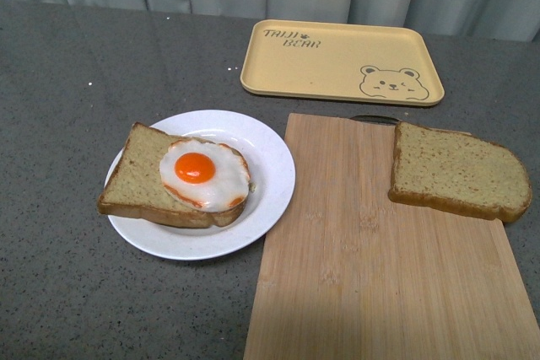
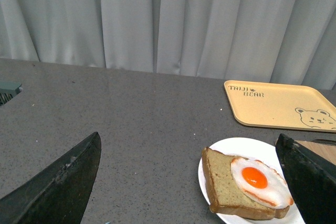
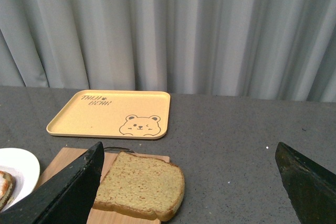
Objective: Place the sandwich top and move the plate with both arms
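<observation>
The sandwich top [image 1: 458,170], a plain tan speckled bread slice with one domed end, lies flat on the right part of a wooden board [image 1: 380,259]. It also shows in the right wrist view [image 3: 140,184]. The white plate [image 1: 274,166] sits left of the board and bears a squarer slice [image 1: 139,179] with a fried egg [image 1: 205,174]; the plate shows in the left wrist view too [image 2: 231,146]. Neither arm shows in the front view. My left gripper [image 2: 189,182] is open and empty, above the table beside the plate. My right gripper [image 3: 189,182] is open and empty, above the table beside the sandwich top.
A yellow rectangular tray with a bear drawing [image 1: 337,61] lies at the back, beyond the board. Grey curtains hang behind the dark grey speckled table [image 1: 76,82]. The board's near end reaches the bottom edge of the front view.
</observation>
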Tool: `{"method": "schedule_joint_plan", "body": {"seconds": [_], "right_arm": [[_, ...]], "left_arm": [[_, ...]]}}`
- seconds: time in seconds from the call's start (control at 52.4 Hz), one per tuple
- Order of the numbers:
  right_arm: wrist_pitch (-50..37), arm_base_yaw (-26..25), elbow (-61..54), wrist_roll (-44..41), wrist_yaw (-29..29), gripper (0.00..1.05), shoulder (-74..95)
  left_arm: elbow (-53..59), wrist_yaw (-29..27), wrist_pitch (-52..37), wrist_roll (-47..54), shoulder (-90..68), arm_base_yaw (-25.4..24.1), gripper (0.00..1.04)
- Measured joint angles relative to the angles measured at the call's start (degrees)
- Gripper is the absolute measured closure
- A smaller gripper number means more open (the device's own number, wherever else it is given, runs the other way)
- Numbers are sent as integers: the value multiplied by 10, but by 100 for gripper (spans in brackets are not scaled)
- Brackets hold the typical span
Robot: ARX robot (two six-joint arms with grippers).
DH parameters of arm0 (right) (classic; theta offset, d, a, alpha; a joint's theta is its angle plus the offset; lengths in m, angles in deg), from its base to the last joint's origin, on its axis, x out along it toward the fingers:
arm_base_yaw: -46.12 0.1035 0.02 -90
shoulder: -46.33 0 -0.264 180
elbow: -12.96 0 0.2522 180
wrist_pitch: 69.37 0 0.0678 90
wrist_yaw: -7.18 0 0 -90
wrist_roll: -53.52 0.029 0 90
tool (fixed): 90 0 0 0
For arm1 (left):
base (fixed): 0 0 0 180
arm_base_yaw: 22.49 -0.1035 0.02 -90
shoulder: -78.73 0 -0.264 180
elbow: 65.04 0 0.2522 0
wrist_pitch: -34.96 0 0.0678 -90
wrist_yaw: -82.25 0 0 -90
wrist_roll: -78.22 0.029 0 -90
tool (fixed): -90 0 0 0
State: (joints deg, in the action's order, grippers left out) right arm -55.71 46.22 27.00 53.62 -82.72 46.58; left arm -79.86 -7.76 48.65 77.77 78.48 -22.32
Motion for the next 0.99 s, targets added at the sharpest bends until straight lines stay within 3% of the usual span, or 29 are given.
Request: {"method": "schedule_joint_plan", "body": {"seconds": [0.992], "right_arm": [[0,0,0,0,0,9,0]], "left_arm": [[0,0,0,0,0,0,7]]}}
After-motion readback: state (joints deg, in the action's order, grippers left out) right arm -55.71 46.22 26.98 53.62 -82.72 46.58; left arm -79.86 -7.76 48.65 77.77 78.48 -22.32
